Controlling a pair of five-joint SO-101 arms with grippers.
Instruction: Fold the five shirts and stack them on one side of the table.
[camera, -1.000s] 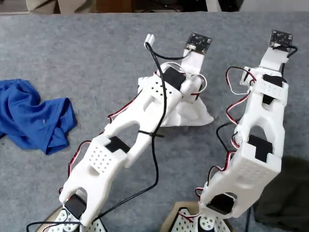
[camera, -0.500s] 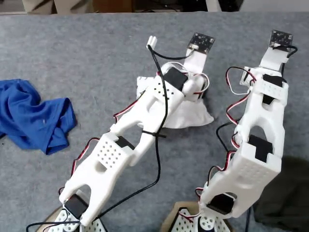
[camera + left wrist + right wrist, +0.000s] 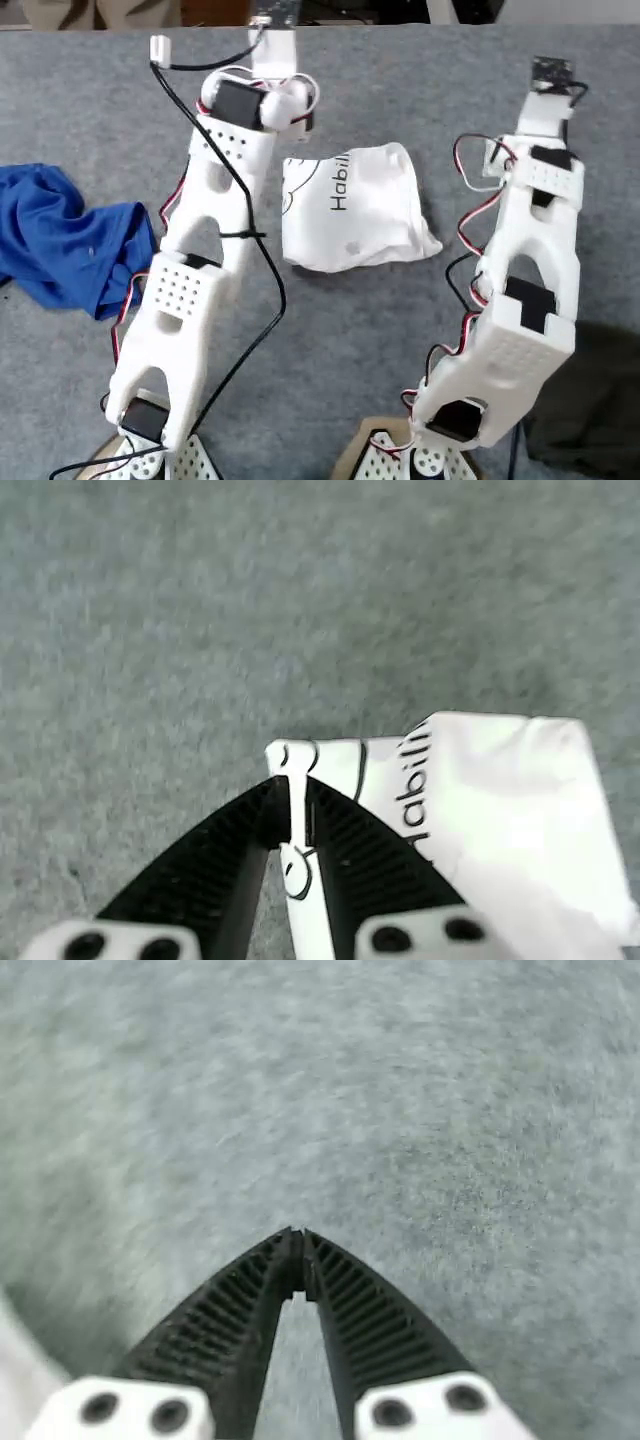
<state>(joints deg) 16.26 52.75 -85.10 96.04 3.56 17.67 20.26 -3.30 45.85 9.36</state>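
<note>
the left pincer [image 3: 293,785] is holding its black ribbed jaws nearly shut and empty above one corner of the white fabric shirt with black lettering [image 3: 360,210]. a sliver of white cloth is showing between the tips in the left wrist view. the rest of that shirt [image 3: 500,800] is lying fairly flat on the grey felt-like table cover [image 3: 450,60], spreading away from that corner to one side of the pincer. the jaws are covering part of the lettering, so only some of it is showing there. in the high view the pincer's tips are sitting under the arm's own wrist, just beside the shirt's far corner, and are hard to make out.

the right pincer [image 3: 298,1240] is holding its jaws together, tip against tip, over bare grey cover; whether the tips are touching it cannot be told. it is sitting well apart from the white shirt, on the opposite side of it from the left pincer. a pale blurred patch [image 3: 20,1380] is showing back beside the jaws' base in the right wrist view, too unclear to name.

a crumpled blue fabric shirt [image 3: 70,240] is lying well apart from the left pincer, on the side away from the right arm, and the frame edge is cutting part of it off. a dark cloth [image 3: 590,400] is lying far behind the right pincer, near that arm's base, partly hidden by the arm and cut off at the edge.
</note>
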